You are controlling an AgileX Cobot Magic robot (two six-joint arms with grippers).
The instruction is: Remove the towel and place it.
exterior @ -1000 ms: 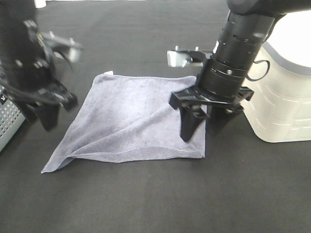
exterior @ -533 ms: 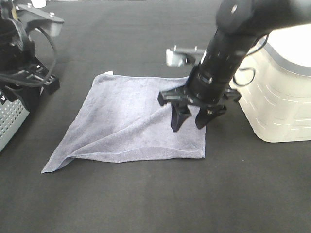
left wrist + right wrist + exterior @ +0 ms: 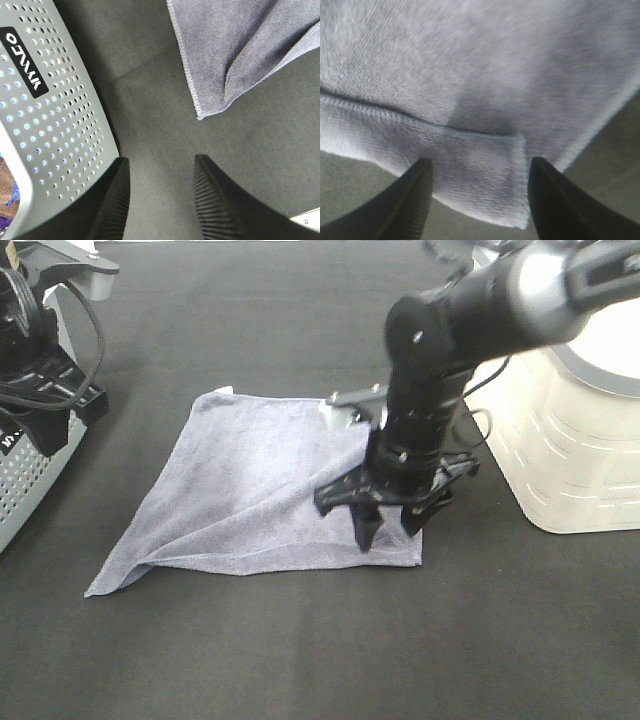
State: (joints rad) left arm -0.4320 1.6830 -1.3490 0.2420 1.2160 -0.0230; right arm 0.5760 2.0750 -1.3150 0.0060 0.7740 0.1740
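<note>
The towel (image 3: 260,490), a greyish-lavender cloth, lies spread on the black table with a raised fold running to its near left corner. My right gripper (image 3: 387,535) points down over the towel's near right corner, open. In the right wrist view the right gripper (image 3: 481,165) straddles a small folded-over flap of the towel (image 3: 485,185), its fingers either side of it. My left gripper (image 3: 160,165) is open over bare table, apart from a towel (image 3: 240,55) corner. The left arm (image 3: 40,350) stands at the far left.
A grey perforated basket (image 3: 20,490) sits at the left edge, seen close beside the left fingers as the basket (image 3: 50,100). A large white container (image 3: 580,440) stands at the right, near the right arm.
My right gripper has come down and forward over the towel to its near right corner. The left arm has drawn back from the towel toward the far left.
</note>
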